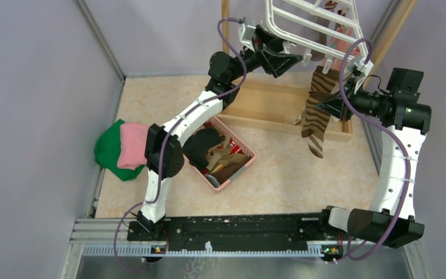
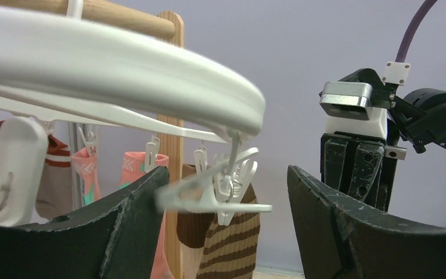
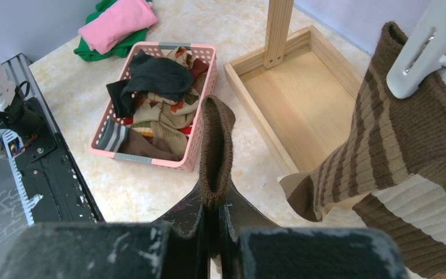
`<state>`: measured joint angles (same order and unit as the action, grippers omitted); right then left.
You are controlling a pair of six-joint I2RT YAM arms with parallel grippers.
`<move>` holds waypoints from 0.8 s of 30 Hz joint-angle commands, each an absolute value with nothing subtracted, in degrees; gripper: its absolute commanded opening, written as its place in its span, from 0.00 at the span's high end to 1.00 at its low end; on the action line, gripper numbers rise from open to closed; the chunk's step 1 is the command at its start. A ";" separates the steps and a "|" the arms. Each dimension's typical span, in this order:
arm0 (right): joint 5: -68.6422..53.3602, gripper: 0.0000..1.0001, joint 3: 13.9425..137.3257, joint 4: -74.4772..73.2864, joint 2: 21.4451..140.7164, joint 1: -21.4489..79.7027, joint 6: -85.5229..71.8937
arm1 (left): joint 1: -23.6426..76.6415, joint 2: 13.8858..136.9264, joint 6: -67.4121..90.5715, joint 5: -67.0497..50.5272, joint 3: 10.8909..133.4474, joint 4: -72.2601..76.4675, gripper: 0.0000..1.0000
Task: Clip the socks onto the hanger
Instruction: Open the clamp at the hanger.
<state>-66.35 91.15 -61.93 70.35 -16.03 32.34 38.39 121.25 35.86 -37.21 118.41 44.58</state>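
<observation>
The white hanger (image 1: pixel 310 23) hangs at the top, with clips beneath it. My left gripper (image 1: pixel 287 58) is open just under its rim. In the left wrist view a white clip (image 2: pixel 220 195) hangs between the left gripper's (image 2: pixel 226 174) fingers and touches the left finger (image 2: pixel 122 215). A brown and cream striped sock (image 1: pixel 316 116) hangs clipped to the hanger; it also shows in the right wrist view (image 3: pixel 406 133) under a clip (image 3: pixel 424 52). My right gripper (image 3: pixel 218 203) is shut on the brown cuff of a second striped sock (image 3: pixel 216 139) beside it. Pink socks (image 2: pixel 142 165) hang further along.
A pink basket (image 1: pixel 250 160) with several more socks stands mid-table, also in the right wrist view (image 3: pixel 151 160). The wooden stand's tray base (image 1: pixel 279 104) and post (image 2: pixel 171 87) are under the hanger. Folded green and pink cloths (image 1: pixel 119 148) lie at the left wall.
</observation>
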 commanded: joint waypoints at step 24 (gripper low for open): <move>-69.34 1.00 92.98 -61.58 68.74 -17.49 33.22 | 38.58 130.51 54.73 -33.64 111.38 87.41 0.03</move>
<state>-67.44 91.15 -62.15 70.26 -16.49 32.42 38.48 127.13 48.62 -34.87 105.10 81.52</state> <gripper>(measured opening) 0.011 0.976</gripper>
